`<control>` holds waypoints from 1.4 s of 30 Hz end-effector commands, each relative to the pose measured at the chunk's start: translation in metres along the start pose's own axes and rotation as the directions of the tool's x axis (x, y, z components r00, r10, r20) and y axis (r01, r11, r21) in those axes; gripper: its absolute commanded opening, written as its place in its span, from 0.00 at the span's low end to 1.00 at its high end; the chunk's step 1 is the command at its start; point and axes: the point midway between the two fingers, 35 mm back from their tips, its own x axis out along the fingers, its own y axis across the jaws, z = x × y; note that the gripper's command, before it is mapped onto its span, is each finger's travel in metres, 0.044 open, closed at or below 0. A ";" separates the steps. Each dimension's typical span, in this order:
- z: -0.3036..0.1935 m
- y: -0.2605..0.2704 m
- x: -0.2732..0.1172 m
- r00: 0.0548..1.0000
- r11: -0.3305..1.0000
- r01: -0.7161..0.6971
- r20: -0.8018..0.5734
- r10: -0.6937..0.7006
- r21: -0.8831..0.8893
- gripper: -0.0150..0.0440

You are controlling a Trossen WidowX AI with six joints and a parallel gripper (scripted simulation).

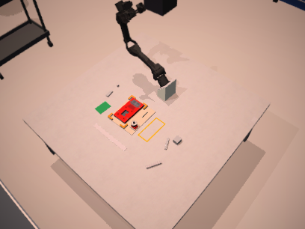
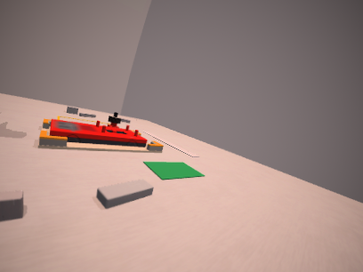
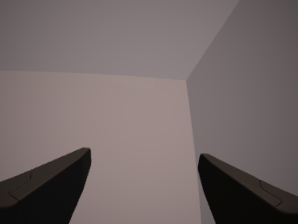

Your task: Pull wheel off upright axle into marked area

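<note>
The small dark wheel (image 1: 132, 124) (image 2: 115, 119) sits on its upright axle, on a small red base at the near corner of the tan board. The marked area is a thin yellow outline (image 1: 155, 132) on the table, just right of the board; part of its line also shows behind the red block in the exterior view. My gripper (image 1: 130, 6) (image 3: 145, 159) is open and empty. It is raised high behind the board, far from the wheel, with the wrist view facing walls. It is not in view in the exterior view.
A red block (image 1: 121, 117) (image 2: 89, 131) with pegs sits between orange corner brackets on the tan board. A green sheet (image 1: 102, 108) (image 2: 173, 170), a pale strip (image 1: 110, 137), a grey cube (image 1: 177, 140) and several small grey pieces lie around. A dark box (image 1: 161, 5) is near the gripper in the picture.
</note>
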 end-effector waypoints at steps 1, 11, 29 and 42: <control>-0.026 -0.030 0.044 0.981 0.981 0.150 -0.138 -0.133 0.123 0.76; -0.074 -0.100 0.098 0.870 0.852 0.450 -0.347 -0.350 0.267 0.76; -0.229 -0.258 0.134 0.361 0.051 0.915 -0.757 -0.545 0.400 0.76; -0.367 -0.342 0.084 -0.124 -0.655 0.728 -0.901 -0.416 0.202 0.76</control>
